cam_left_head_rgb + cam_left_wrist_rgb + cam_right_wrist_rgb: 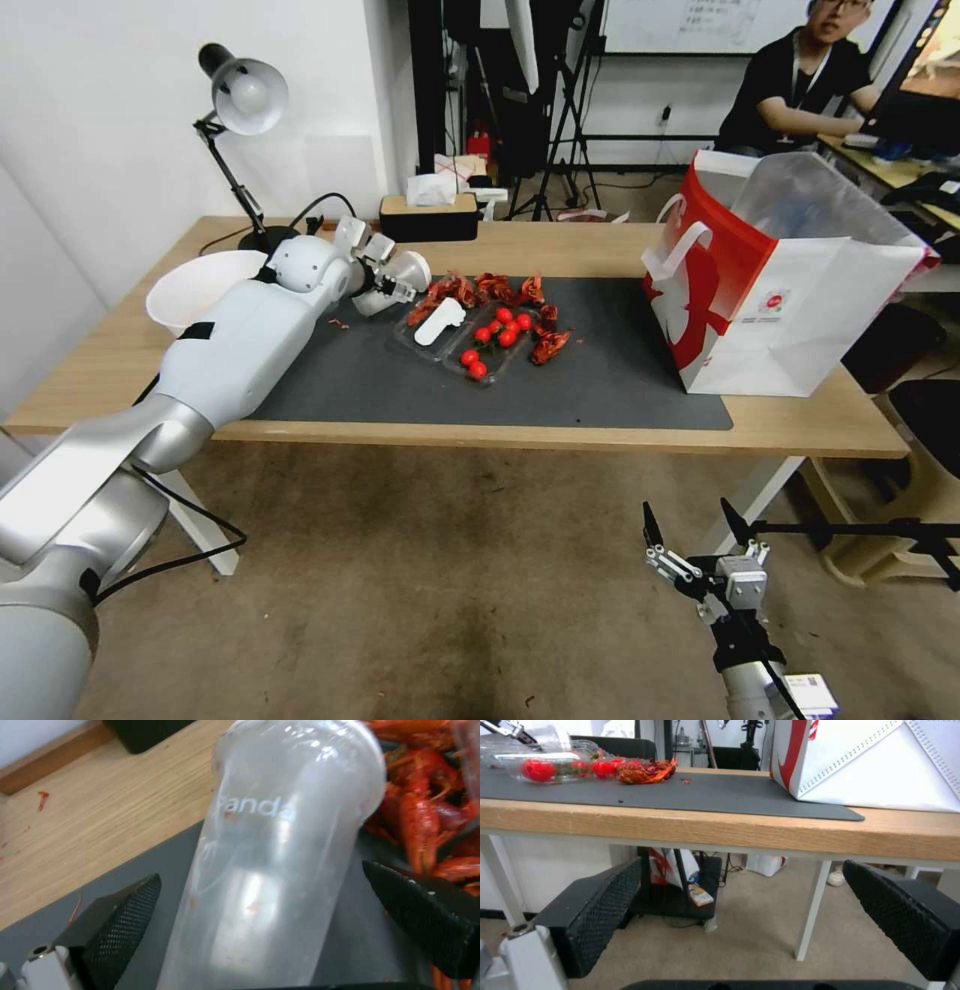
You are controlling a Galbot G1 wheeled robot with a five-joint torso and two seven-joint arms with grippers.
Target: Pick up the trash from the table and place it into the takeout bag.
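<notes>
Both left tool [260, 907] fingers [120, 915] straddle clear cup [280, 862].

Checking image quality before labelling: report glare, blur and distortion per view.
Head view: wide-angle bending at the edges, the takeout bag looks skewed. Left wrist view: soft focus, bright glare streaks down the clear plastic cup. Right wrist view: the table edge fairly sharp, jaws close and soft.

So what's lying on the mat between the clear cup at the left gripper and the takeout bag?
In the head view: the clear tray of red tomatoes and crayfish shells, then bare mat up to the takeout bag.
</notes>
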